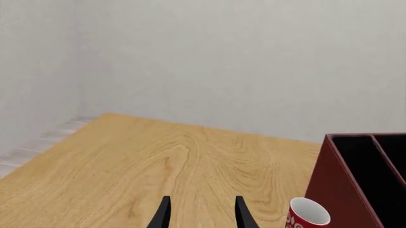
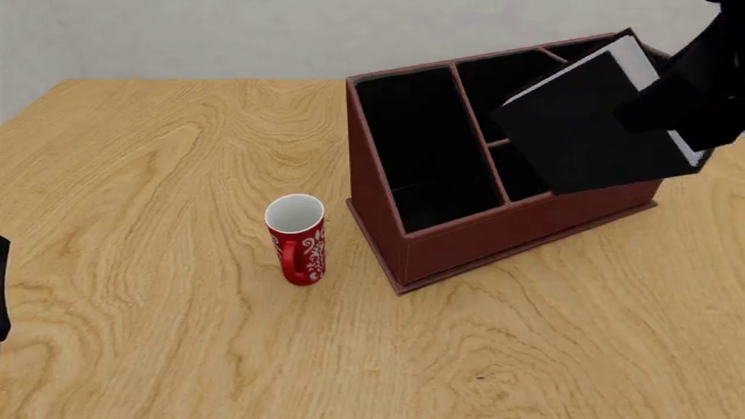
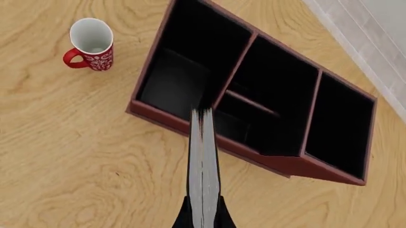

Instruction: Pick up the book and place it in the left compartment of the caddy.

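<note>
The black book [image 2: 588, 122] with white page edges hangs tilted in the air, my right gripper [image 2: 678, 118] shut on its upper end. In the front view it overlaps the middle and right sections of the dark red-brown caddy [image 2: 489, 249]. The right wrist view shows the book [image 3: 203, 161] edge-on between the fingers [image 3: 184, 217], its far end near the divider beside the left compartment [image 3: 184, 71]. That long compartment [image 2: 420, 140] holds nothing. My left gripper [image 1: 203, 214] is open over bare table, well left of the caddy [image 1: 336, 190].
A red mug [image 2: 295, 237] with a white pattern stands upright on the wooden table [image 2: 152, 175] just left of the caddy's front corner; it also shows as the mug [image 1: 306, 214] and the mug [image 3: 91, 42]. A grey wall lies behind the table.
</note>
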You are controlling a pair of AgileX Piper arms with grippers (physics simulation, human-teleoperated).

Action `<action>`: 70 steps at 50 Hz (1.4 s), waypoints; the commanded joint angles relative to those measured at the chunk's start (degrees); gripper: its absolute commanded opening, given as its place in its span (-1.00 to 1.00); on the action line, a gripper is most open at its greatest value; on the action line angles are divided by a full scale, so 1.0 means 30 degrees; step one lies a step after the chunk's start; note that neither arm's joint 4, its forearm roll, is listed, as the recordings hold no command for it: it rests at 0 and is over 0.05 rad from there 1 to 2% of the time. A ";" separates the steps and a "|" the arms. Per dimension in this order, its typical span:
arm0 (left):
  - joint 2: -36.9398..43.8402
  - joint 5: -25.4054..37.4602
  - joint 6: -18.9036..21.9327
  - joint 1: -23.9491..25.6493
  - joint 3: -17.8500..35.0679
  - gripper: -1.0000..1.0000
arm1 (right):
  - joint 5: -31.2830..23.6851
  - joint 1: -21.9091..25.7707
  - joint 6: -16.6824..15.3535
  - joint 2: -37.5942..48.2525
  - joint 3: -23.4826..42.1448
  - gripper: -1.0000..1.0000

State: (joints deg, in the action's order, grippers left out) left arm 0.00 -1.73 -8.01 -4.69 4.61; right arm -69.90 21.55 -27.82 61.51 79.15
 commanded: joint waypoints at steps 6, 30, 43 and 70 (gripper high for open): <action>0.0000 -0.0050 -0.0376 -0.0275 -0.0063 1.00 | 0.0000 0.0563 -0.0002 0.1310 0.1414 -1.00; 0.0000 -0.0208 -0.0473 -0.0646 -0.0135 1.00 | 0.0000 0.1789 -0.0252 0.3366 0.3288 -1.00; 0.0000 -0.0306 -0.0363 -0.0888 -0.0127 1.00 | 0.0000 0.2310 -0.0188 0.4302 0.3745 -1.00; 0.0000 -0.0482 -0.0138 -0.1483 -0.0474 1.00 | 0.0000 0.3265 0.0129 0.6051 0.4666 -1.00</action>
State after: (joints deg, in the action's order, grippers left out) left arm 0.00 -2.88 -8.65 -8.54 3.74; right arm -69.90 30.12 -29.08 78.37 91.98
